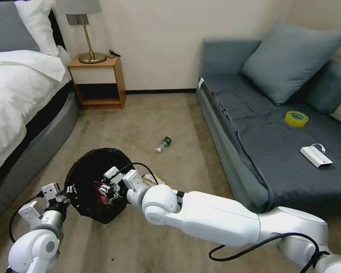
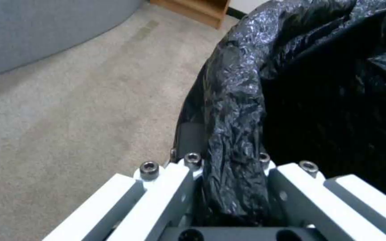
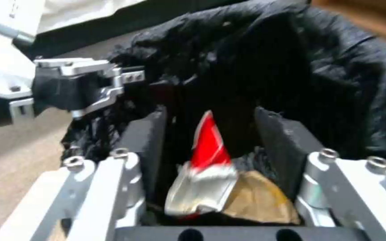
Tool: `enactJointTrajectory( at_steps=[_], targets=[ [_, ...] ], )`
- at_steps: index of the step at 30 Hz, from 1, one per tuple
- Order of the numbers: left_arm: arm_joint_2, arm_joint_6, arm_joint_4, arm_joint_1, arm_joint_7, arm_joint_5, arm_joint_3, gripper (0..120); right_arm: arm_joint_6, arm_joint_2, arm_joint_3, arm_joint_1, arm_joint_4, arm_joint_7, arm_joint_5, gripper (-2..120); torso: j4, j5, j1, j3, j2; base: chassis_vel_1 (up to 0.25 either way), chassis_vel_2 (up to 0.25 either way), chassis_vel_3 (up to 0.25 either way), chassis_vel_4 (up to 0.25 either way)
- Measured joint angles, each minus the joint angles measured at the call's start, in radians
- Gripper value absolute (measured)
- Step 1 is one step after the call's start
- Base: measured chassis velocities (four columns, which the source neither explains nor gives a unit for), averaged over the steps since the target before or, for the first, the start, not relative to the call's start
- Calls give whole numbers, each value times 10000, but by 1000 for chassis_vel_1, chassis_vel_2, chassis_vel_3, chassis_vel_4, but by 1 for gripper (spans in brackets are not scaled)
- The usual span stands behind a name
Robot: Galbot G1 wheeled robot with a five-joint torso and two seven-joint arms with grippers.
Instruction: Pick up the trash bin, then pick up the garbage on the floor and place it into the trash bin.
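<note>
The trash bin (image 1: 88, 170), lined with a crinkly black bag, is held just off the carpet. My left gripper (image 1: 67, 194) is shut on its left rim (image 2: 233, 140), with the bag pinched between its fingers. My right gripper (image 1: 109, 188) hangs over the bin's mouth, open. A red-and-white snack packet (image 3: 208, 144) sits loose between its black pads (image 3: 282, 140), and a crumpled brown paper bag (image 3: 258, 197) lies under it inside the bin. A small clear bottle with a green label (image 1: 164, 144) lies on the carpet beyond. A shiny wrapper (image 1: 154, 179) peeks out behind my right wrist.
A grey sofa (image 1: 254, 151) runs along the right, carrying a yellow tape roll (image 1: 296, 118) and a white charger (image 1: 316, 156). The bed (image 1: 22, 94) borders the left. A wooden nightstand (image 1: 98, 81) with a lamp stands at the back wall. Open carpet lies between.
</note>
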Motion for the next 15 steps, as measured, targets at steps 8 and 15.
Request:
enactJointTrajectory(
  at_steps=[8,15],
  targets=[
    [19,0,26,20,-4,-87,-281,4,522,-155,1189,-1181,358,855,-2884,88,2,0,-1,0,0,0,0,0,0],
    [51,2,71,-15,-20,-107,-499,4,1060,-601,3064,-2770,908,1187,-4885,99,0,2,0,0,0,0,0,0,0]
  ],
)
